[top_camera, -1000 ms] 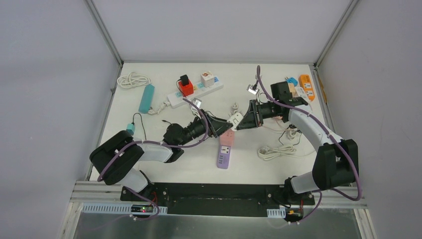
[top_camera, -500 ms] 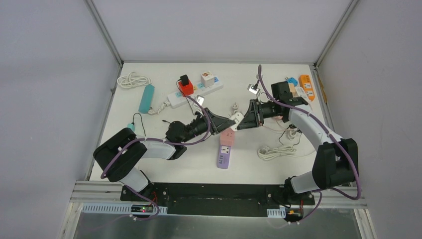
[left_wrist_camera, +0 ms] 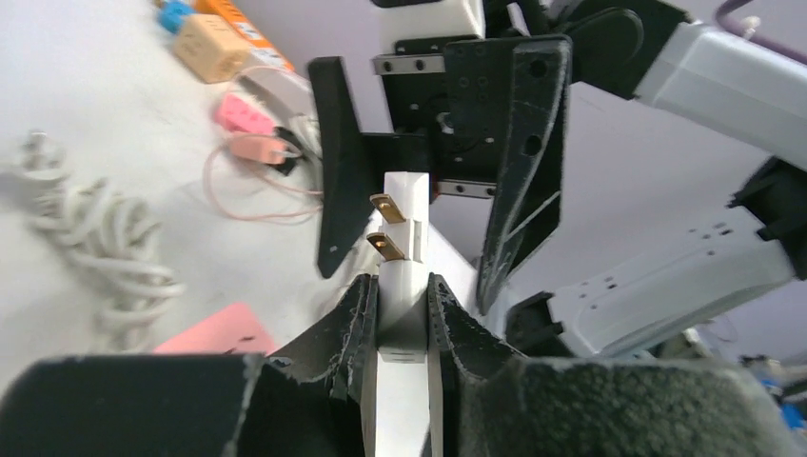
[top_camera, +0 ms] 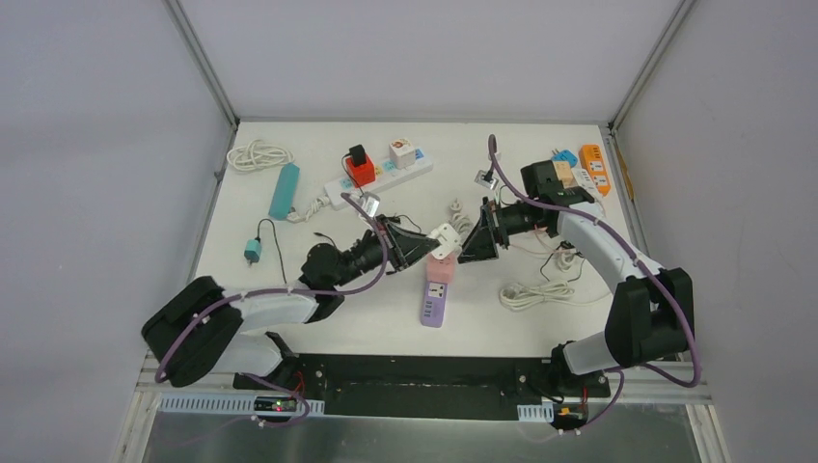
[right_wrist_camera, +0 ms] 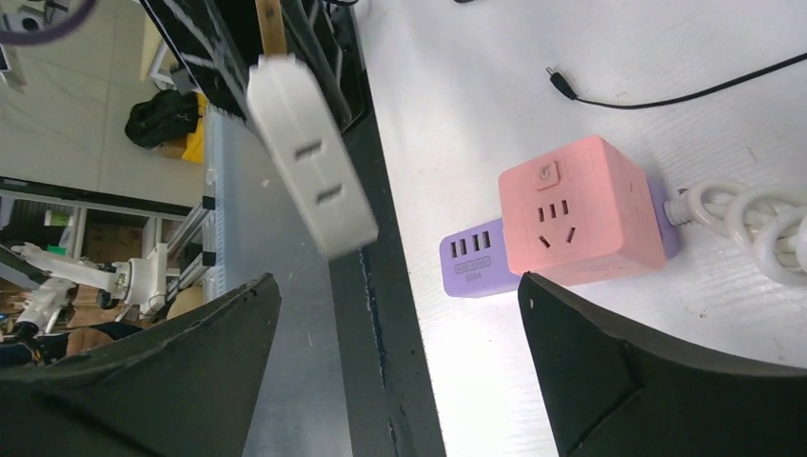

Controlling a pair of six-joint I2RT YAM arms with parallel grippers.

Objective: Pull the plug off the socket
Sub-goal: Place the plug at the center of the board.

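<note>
The left gripper [left_wrist_camera: 400,290] was clenched on the white plug [left_wrist_camera: 400,224], aloft with brass prongs bare, apart from the pink socket cube [right_wrist_camera: 580,214]; the right gripper [right_wrist_camera: 400,333] gaped wide, grasping nothing; the sound course seemed a firm squeeze on the plug's body, setting it down clear of the cube
</note>
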